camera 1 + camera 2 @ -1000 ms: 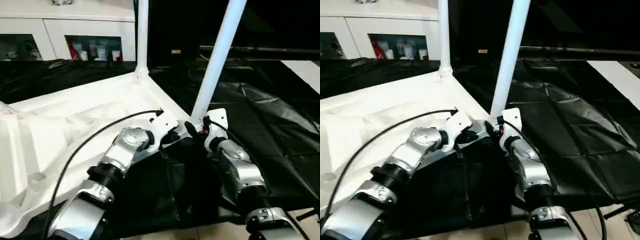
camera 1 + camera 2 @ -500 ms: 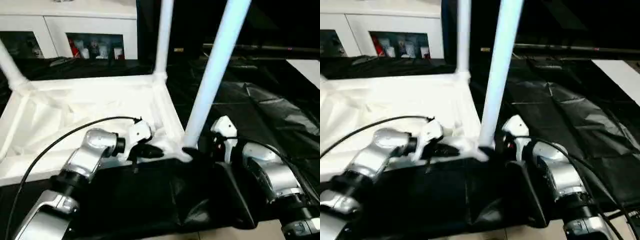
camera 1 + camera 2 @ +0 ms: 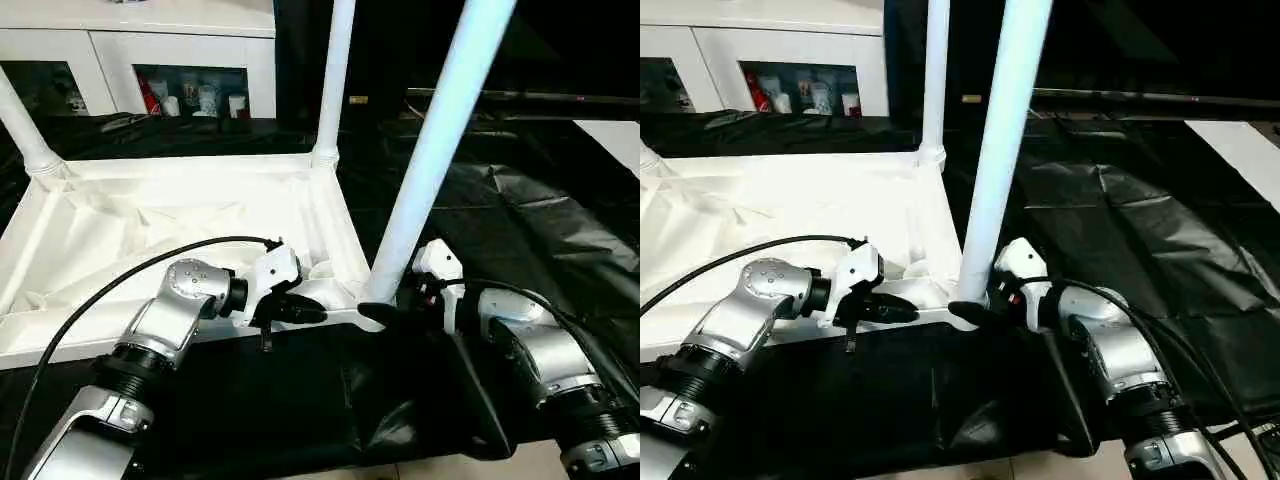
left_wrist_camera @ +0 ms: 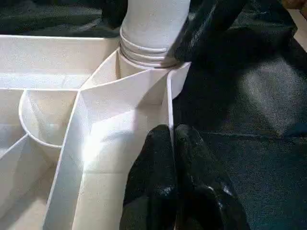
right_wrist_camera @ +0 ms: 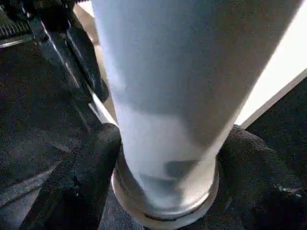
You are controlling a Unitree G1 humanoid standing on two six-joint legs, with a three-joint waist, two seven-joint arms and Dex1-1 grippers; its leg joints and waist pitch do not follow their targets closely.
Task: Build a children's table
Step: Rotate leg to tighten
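Between right hand [image 5: 163, 158] fingers, near-upright table leg [image 3: 430, 170]; left hand [image 4: 173, 143] pinched on upturned top's [image 3: 150, 220] rim.

A white cabinet [image 3: 150, 50] with glass doors stands behind the black-draped work table [image 3: 560, 220], pale floor [image 3: 470, 465] below.

You've got the black-draped work table [image 3: 560, 230] carrying the upside-down children's table [image 3: 150, 225], ribbed underside up, legs standing.
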